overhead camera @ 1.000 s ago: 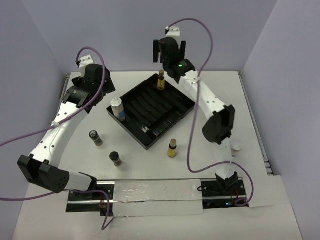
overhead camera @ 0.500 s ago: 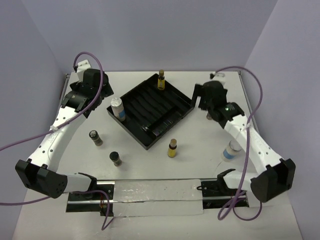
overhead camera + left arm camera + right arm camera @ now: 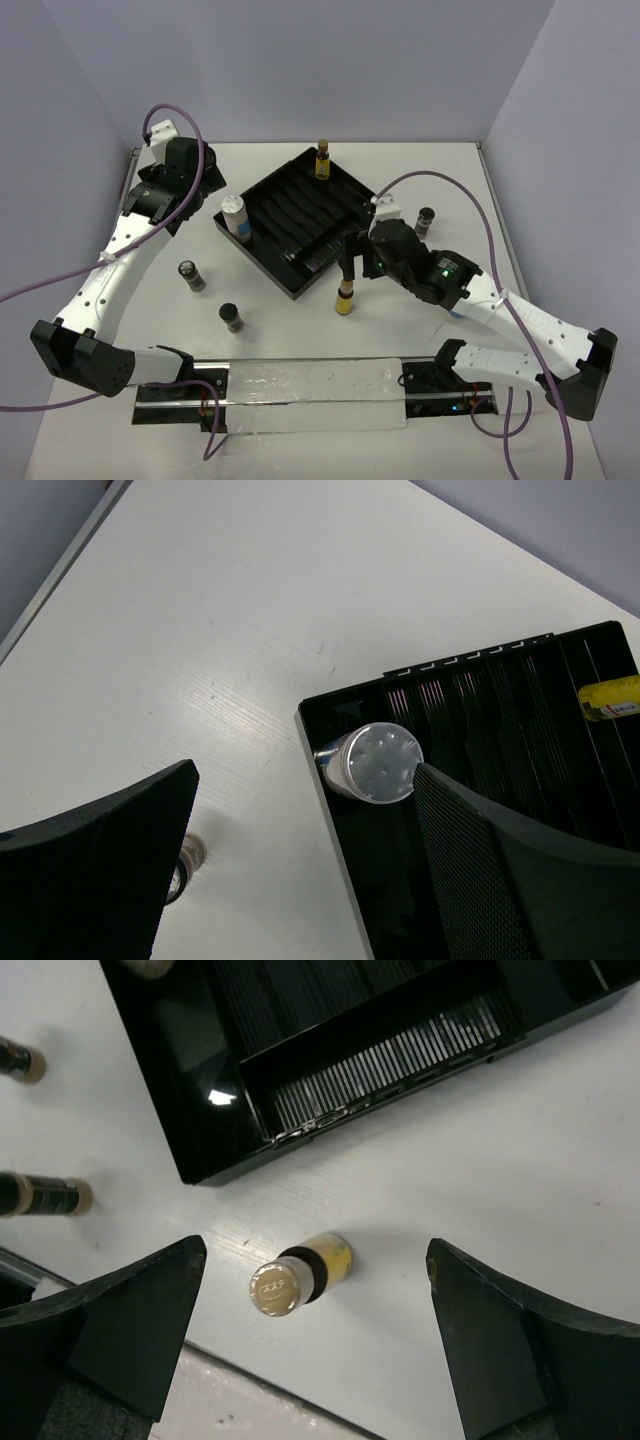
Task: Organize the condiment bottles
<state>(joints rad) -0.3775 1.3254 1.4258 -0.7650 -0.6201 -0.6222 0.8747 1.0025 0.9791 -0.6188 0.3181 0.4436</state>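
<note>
Yellow bottle [image 3: 322, 160], white-capped bottle [image 3: 234, 217] set in tray [image 3: 290, 215], centre frame; others left outside. Left gripper [image 3: 305, 865], right gripper [image 3: 312, 1260] wide apart, empty.

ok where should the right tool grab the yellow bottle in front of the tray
Take the yellow bottle by its body just under the cap, at a slant from above: it stands upright, apart from the tray, and the open right tool hangs over it.
</note>
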